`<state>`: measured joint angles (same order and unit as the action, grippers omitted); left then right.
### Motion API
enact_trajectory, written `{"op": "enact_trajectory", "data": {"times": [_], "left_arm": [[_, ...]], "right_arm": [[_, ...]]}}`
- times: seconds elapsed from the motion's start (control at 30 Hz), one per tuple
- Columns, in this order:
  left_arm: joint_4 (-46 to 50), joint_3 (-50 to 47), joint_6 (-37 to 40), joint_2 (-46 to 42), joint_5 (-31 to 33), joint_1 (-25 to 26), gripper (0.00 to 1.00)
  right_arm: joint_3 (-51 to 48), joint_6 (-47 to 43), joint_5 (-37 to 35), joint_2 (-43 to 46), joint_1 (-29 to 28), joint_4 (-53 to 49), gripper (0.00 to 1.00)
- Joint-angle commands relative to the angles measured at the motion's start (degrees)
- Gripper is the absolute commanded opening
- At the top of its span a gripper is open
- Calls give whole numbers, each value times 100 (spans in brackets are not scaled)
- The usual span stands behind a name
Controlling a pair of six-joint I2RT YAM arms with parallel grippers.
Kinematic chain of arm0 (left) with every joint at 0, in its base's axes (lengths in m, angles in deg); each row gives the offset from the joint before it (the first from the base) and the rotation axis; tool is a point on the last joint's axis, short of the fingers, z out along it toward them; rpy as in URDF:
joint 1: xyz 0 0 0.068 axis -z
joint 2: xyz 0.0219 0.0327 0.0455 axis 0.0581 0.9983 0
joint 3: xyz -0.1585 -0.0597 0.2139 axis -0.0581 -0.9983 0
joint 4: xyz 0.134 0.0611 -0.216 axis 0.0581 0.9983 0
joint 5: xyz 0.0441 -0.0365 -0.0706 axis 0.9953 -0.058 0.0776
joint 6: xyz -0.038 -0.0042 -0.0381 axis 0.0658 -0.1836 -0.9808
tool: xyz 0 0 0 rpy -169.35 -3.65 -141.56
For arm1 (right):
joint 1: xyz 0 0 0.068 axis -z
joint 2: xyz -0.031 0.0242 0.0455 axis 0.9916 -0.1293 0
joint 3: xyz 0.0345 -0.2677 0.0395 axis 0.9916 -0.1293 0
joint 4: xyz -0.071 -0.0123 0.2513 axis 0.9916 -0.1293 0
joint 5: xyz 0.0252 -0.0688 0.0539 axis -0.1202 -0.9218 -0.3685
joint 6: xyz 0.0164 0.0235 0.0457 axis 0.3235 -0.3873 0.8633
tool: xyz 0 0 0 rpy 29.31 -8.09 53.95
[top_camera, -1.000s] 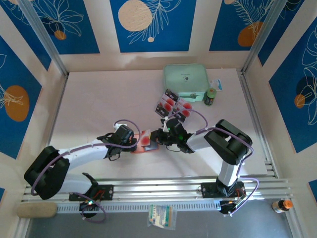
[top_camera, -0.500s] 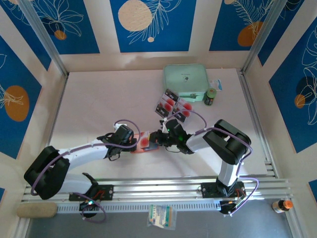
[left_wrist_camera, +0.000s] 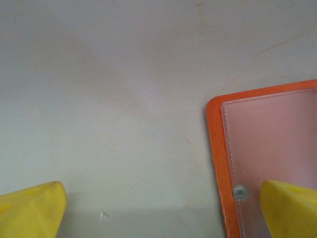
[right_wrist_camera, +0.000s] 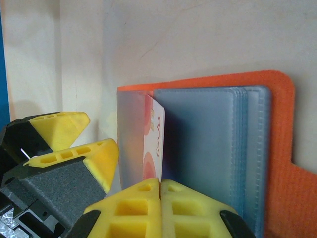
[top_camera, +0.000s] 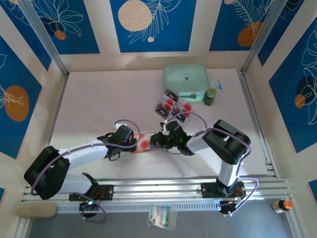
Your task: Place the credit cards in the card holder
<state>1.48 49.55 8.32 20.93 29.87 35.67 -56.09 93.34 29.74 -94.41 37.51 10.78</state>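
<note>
Card holder (right_wrist_camera: 278, 168): R arm (top_camera: 199, 141) stretched low, jaws pinching card (right_wrist_camera: 154, 133).

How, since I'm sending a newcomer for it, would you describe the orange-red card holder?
On the pale table, look between the left gripper and the right gripper, near the front. The small orange-red folding card holder with clear grey sleeves lies open there. Unlike the larger mint-green case at the back, it holds a red-dotted credit card among its sleeves.

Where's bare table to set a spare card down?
The table is bare at far left, from the wall to the case. Crowded around the holder mid-table, and by the cards and bottle near the case.
</note>
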Motion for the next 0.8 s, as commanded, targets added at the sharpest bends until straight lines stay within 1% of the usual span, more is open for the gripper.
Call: {"op": "enact_trajectory", "data": {"times": [0.0,0.47,0.77], "left_arm": [[-17,-42,-79,-16,-6,-66,100],[-46,-32,-70,14,-19,-66,100],[-46,-31,-68,5,-24,-64,100]], "right_arm": [[-65,-4,34,29,-38,-205,0],[374,-50,203,-93,-68,-1071,0],[516,21,310,-286,-99,-1188,0]]}}
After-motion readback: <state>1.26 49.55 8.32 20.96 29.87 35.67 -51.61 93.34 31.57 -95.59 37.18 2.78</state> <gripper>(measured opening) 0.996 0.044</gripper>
